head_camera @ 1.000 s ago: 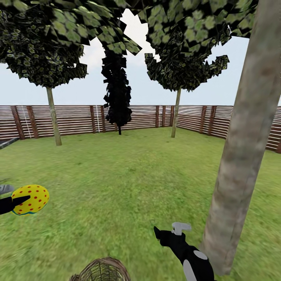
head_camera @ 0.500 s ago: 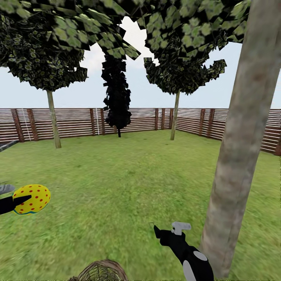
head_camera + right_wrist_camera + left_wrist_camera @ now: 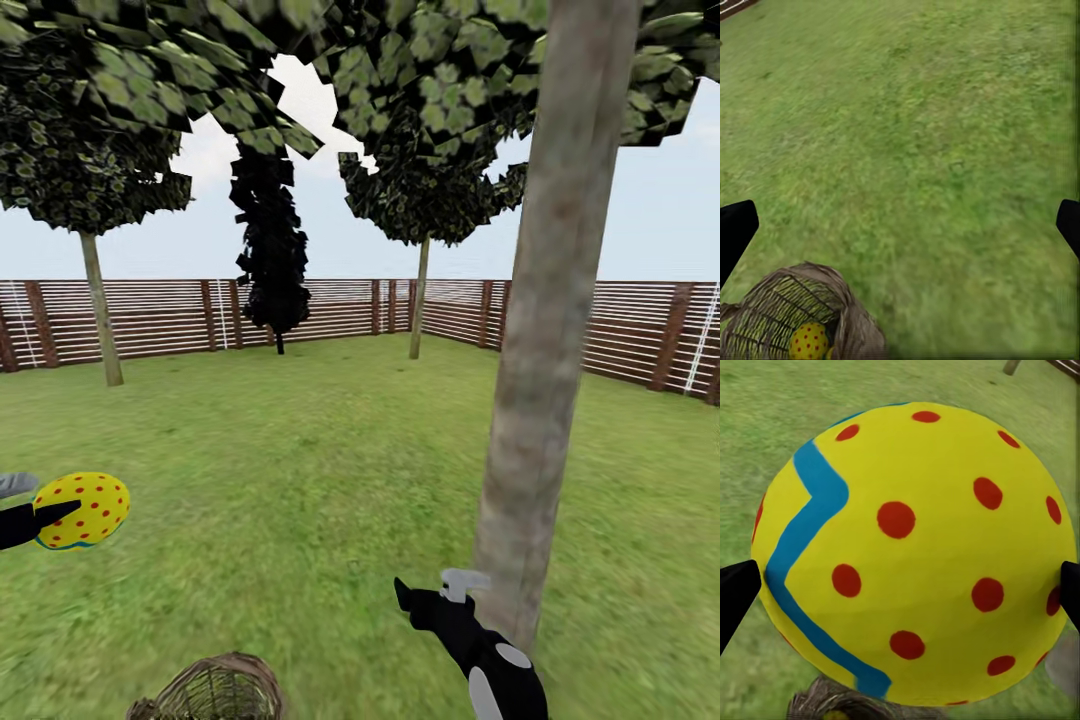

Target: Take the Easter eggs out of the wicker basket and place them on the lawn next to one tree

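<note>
Left gripper (image 3: pixel 45 515): at the left edge of the head view, clamped on an Easter egg (image 3: pixel 82 510). In the left wrist view its dark fingertips (image 3: pixel 736 589) press opposite sides of the egg.

Held egg: yellow, red dots, one blue zigzag band (image 3: pixel 806 551). Long axis roughly level in the head view, lying along the gripper's line and pointing away from it. No writing, brand or label legible on it.

Right gripper (image 3: pixel 432 590): low in the head view, jaws apart and holding nothing; just beside it on its outer side stands the tree (image 3: pixel 545 330), a thick grey-brown trunk.

Wicker basket (image 3: pixel 212 692): on the lawn (image 3: pixel 300 460), below and between the two grippers. In the right wrist view the basket (image 3: pixel 791 315) sits near the gripper's fingers, with a second egg (image 3: pixel 808 341), yellow with red dots, inside.

Beyond both grippers: brown slatted fence (image 3: pixel 330 310), further trees, one narrow black-foliaged tree (image 3: pixel 268 250).
</note>
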Robot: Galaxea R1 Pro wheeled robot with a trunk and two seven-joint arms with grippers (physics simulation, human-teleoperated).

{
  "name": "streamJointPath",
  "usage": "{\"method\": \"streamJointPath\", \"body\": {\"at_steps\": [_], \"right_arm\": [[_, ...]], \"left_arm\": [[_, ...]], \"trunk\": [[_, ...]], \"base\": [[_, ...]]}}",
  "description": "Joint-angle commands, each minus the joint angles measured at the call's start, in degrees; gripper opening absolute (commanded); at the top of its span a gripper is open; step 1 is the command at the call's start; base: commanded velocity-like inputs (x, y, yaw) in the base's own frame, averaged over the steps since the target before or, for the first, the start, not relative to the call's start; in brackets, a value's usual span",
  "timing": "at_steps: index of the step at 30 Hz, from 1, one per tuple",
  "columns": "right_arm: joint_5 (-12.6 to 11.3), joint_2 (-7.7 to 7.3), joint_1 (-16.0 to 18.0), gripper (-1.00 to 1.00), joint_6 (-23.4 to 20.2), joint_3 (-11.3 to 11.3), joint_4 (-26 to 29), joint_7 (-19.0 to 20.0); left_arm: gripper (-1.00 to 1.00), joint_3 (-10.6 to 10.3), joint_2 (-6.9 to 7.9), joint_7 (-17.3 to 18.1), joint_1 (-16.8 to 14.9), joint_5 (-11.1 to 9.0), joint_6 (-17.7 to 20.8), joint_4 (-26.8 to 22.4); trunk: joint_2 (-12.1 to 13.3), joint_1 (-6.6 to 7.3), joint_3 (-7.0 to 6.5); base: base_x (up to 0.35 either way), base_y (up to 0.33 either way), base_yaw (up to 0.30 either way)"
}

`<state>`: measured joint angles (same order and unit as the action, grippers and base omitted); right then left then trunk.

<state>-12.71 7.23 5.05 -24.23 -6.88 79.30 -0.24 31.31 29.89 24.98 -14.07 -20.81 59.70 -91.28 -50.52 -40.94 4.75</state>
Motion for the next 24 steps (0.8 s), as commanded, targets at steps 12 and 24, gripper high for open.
{"method": "streamJointPath", "body": {"at_steps": [12, 24], "right_arm": [[-0.7, -0.01, 0.0, 1.00, -0.3, 0.1, 0.1, 0.0], [-0.7, -0.03, 0.0, 1.00, -0.3, 0.6, 0.1, 0.0]], "left_arm": [[-1.00, 0.2, -0.01, 0.5, -0.1, 0.3, 0.3, 0.0], [-1.00, 0.1, -0.01, 0.5, -0.6, 0.4, 0.3, 0.0]], "trunk": [[-0.1, 0.01, 0.09], [-0.1, 0.01, -0.27]], "base": [[-0.182, -0.237, -0.003], [-0.114, -0.244, -0.213]]}}
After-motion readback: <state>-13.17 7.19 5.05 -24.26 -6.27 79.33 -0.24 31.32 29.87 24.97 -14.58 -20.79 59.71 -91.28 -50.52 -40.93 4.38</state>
